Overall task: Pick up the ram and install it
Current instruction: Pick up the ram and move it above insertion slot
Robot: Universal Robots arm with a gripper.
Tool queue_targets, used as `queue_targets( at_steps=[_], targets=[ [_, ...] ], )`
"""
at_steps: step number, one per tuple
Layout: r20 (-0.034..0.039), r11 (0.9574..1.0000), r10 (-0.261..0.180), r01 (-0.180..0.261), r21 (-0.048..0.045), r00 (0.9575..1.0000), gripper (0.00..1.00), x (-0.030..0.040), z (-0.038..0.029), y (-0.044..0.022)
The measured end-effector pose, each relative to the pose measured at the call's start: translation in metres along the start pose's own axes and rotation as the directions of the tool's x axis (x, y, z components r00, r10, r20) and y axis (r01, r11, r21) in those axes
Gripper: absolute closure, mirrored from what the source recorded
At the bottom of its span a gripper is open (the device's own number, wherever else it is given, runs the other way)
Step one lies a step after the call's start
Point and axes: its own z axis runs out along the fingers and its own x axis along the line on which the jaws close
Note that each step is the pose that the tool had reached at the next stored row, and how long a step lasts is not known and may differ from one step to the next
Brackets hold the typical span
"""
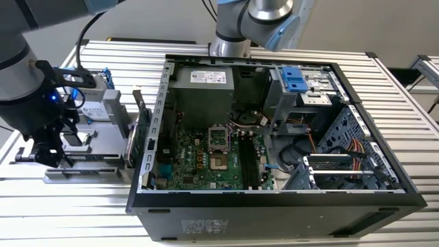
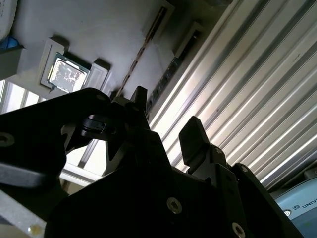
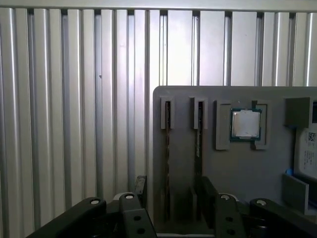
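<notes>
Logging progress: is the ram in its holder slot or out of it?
In. The ram stands on edge in a slot of the grey holder; the open tool holds nothing.

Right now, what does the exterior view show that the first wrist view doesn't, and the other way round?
Exterior view's own: the open computer case with its motherboard, and the arm beside it.

First wrist view's own: the ram edge-on in its slot, a second thin strip in the next slot, and the square silver chip in its pocket.

Shared: the slatted table, the grey holder, and the gripper, open and holding nothing, at the holder's slots.
</notes>
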Motion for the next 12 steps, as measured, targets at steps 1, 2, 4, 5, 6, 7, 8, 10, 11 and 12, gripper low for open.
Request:
queue_targets(
  at_steps=[1,2,4,5,6,7,8,10,11,12],
  targets=[
    [0.0,1.0,0.0,0.0,-0.0001,1.0,0.0,0.0,0.0006,0.0],
    [-0.0001,1.0,0.0,0.0,-0.0001,1.0,0.0,0.0,0.0012,0.0],
    [-0.0001,1.0,0.0,0.0,-0.0001,1.0,0.0,0.0001,0.0025,0.0],
    [-0.0001,1.0,0.0,0.0,-0.0001,1.0,0.0,0.0001,0.0032,0.0],
    [-0.0001,1.0,0.0,0.0,-0.0001,1.0,0.0,0.0001,0.0038,0.0],
    [-0.0001,1.0,0.0,0.0,-0.0001,1.0,0.0,0.0001,0.0044,0.0],
    [0.0,1.0,0.0,0.0,-0.0001,1.0,0.0,0.0001,0.0051,0.0],
    [-0.0001,1.0,0.0,0.0,-0.0002,1.0,0.0,0.0001,0.0064,0.0],
    [0.0,1.0,0.0,0.0,-0.0001,1.0,0.0,0.0001,0.0071,-0.0001],
    [-0.0001,1.0,0.0,0.0,-0.0001,1.0,0.0,0.0001,0.0078,0.0]
  ],
)
